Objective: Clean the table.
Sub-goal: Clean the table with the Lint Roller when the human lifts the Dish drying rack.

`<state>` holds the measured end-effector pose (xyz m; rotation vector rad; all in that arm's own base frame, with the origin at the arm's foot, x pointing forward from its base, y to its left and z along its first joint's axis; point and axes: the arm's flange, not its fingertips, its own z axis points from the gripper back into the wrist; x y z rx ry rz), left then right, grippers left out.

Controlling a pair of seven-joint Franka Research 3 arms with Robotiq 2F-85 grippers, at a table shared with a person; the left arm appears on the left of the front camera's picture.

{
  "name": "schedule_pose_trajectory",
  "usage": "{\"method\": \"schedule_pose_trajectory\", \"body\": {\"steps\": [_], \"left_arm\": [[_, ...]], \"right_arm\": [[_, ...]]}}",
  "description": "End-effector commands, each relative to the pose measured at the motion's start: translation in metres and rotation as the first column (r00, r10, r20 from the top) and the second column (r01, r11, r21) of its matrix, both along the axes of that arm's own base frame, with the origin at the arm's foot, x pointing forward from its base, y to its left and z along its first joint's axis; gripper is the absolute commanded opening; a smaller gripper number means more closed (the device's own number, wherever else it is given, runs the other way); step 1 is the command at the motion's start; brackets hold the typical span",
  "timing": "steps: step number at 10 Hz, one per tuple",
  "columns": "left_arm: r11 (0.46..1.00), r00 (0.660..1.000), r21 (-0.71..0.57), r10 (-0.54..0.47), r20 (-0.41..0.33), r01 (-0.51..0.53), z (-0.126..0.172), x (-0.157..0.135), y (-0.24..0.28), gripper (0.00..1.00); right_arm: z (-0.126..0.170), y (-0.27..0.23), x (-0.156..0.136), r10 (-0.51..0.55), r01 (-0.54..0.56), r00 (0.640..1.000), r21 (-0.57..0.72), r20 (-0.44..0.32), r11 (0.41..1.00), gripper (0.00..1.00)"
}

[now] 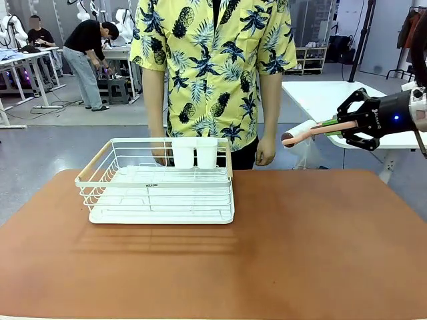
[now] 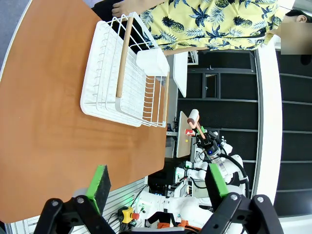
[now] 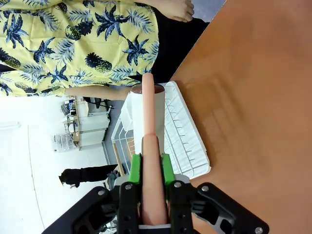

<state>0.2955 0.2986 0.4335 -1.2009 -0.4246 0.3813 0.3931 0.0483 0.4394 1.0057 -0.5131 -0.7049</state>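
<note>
Two grippers are recorded. The right gripper [image 1: 339,127] is clenched on the pink handle of a roller [image 1: 301,133]. The white head is left projecting free, presumably for sweeping the table [image 1: 300,253], and is held aloft near its far right edge. The left gripper [image 2: 158,187] is spread and empty at the table's edge.

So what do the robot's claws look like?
Both claws are black, built of angular hinged links, with two fingers faced in bright green pads. The right claw carries small white lettering and a glowing blue dot on its body; the left claw shows round pivot bolts. The right arm is white.
</note>
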Motion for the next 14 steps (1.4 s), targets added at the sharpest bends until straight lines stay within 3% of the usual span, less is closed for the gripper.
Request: {"method": "schedule_pose_trajectory", "body": {"steps": [1, 14], "left_arm": [[1.000, 1.000, -0.009, 0.003, 0.011, -0.002, -0.0003, -0.0027, -0.0007, 1.00], [1.000, 1.000, -0.009, 0.003, 0.011, -0.002, -0.0003, -0.0027, -0.0007, 1.00]], "right_arm": [[0.0000, 0.0004, 0.0000, 0.000, 0.000, 1.000, 0.000, -0.001, 1.000, 0.01], [0.0000, 0.0004, 0.0000, 0.000, 0.000, 1.000, 0.000, -0.001, 1.000, 0.01]]}}
